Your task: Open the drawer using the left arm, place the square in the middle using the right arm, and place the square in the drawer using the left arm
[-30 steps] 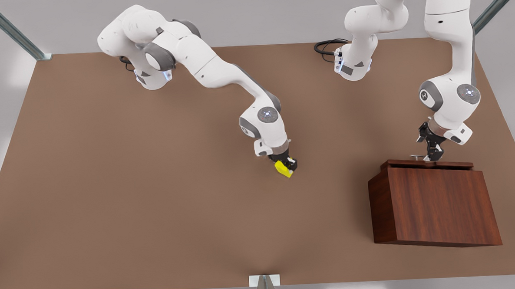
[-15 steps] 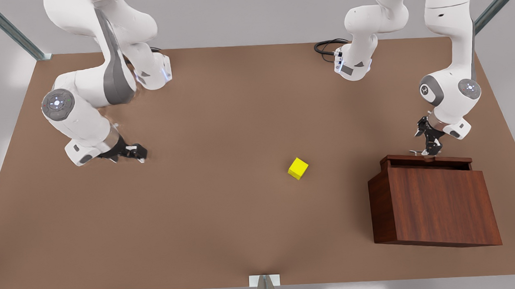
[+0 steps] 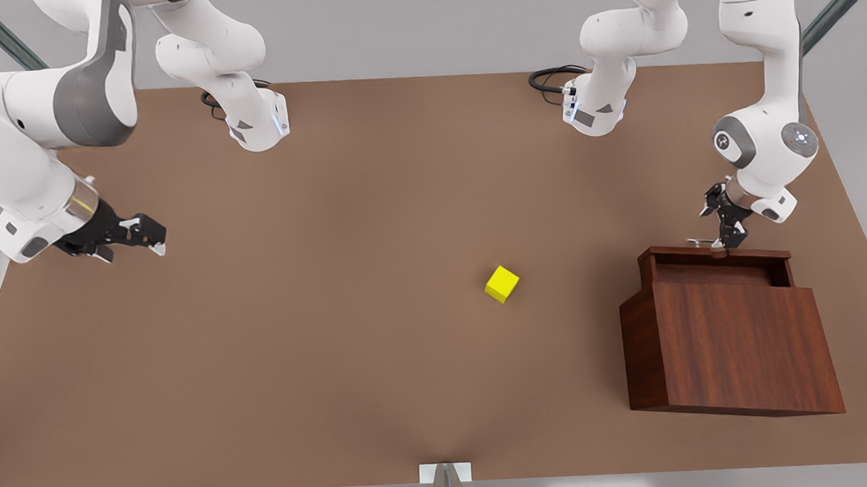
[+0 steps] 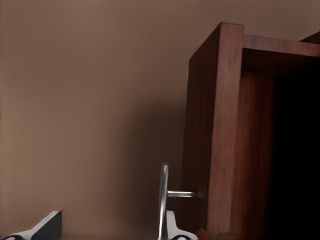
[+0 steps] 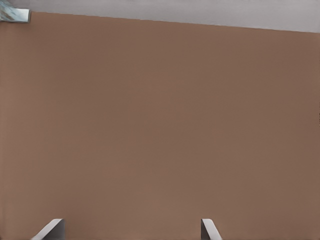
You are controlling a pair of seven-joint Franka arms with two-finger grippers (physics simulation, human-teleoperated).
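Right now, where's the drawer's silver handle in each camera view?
Front view: handle at the drawer's far edge, under the left claw.
Left wrist view: handle upright beside the drawer front.
Right wrist view: faces the tabletop.
Shared landmark: brown tabletop.

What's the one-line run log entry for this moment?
left gripper: at drawer handle | drawer: part open | square: mid-table | right gripper: open, waiting

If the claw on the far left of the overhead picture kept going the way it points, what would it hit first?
Probably nothing soon: the right gripper, open, points across bare table. The square seems to lie just off that line, though depth is uncertain.
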